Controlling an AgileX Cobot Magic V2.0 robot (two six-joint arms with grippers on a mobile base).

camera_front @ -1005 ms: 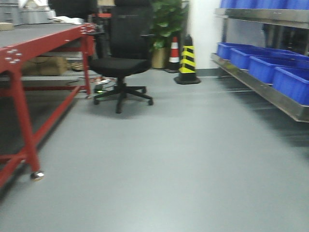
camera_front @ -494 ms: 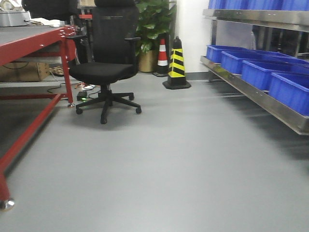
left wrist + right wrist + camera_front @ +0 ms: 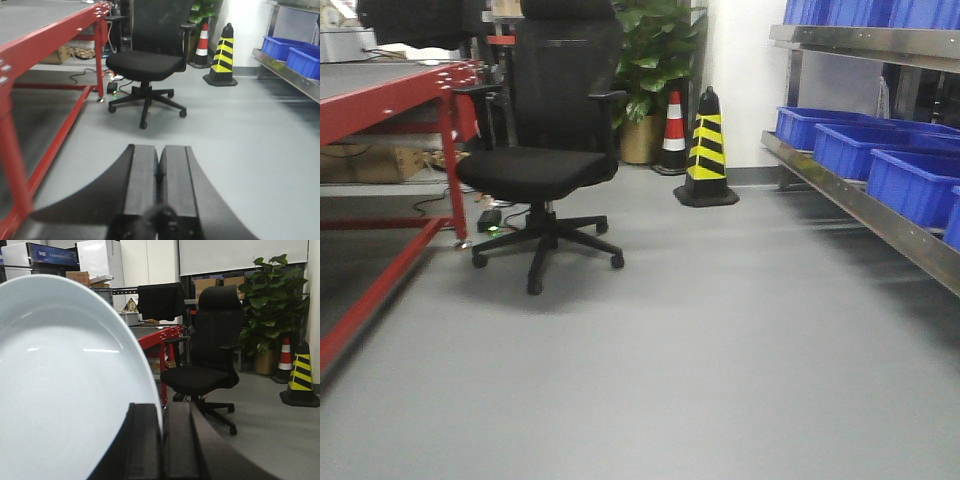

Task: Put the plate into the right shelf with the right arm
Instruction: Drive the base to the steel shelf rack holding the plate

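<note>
The white plate (image 3: 60, 375) fills the left of the right wrist view, held on edge with its rim pinched between the two black fingers of my right gripper (image 3: 161, 412), which is shut on it. My left gripper (image 3: 159, 155) shows in the left wrist view with its pads pressed together and nothing between them, above the grey floor. The right shelf (image 3: 880, 215) runs along the right side of the front view, a steel rack with blue bins (image 3: 905, 185) on its low rail. Neither gripper appears in the front view.
A black office chair (image 3: 545, 165) stands ahead on the left, next to a red-framed table (image 3: 380, 110). A yellow-black cone (image 3: 707, 150), a red-white cone (image 3: 672, 130) and a potted plant (image 3: 655, 60) stand at the back wall.
The front view has shifted: the chair and cones now look nearer and larger, the red table has slid further left, and less of the shelf's blue bins shows at the right edge.
</note>
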